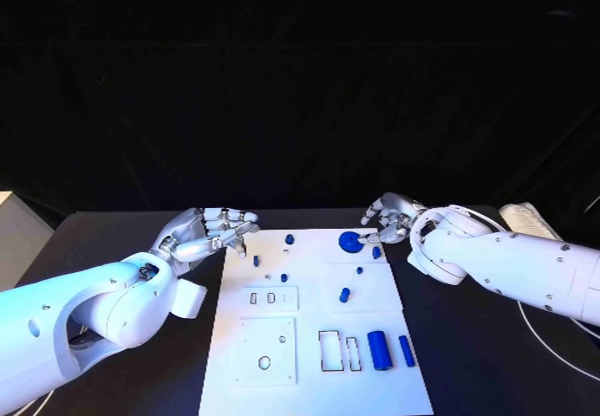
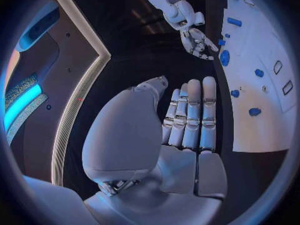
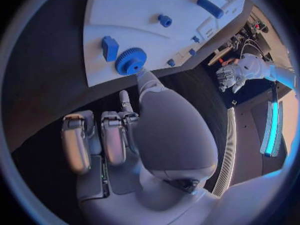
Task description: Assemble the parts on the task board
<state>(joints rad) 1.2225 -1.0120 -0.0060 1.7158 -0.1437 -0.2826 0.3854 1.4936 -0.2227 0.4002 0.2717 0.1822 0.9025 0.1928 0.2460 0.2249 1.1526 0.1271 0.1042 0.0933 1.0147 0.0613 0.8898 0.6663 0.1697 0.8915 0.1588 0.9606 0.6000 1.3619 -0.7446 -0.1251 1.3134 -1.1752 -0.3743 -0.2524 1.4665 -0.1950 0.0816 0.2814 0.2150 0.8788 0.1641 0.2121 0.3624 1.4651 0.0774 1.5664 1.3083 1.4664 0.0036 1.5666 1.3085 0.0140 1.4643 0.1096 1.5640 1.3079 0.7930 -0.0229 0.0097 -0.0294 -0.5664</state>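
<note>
Right hand (image 1: 391, 217) closing on the gear (image 1: 351, 242).
Fingers curled, nothing held; left hand (image 1: 210, 232) spread. Grip its rim squarely.

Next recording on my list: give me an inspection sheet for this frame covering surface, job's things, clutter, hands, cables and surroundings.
Surface: black table, dark and matte.
Job's things: white task board mid-table; blue gear near its far right edge; two blue cylinders lying at its near right; small blue parts scattered on the far half.
Clutter: white folded item at the table's far right corner.
Hands: left hand at the board's far left corner, holding nothing; right hand next to the gear, fingertip at its rim, no grip visible.
Cables: white cable on the table at the right.
Surroundings: black backdrop behind the table.
</note>
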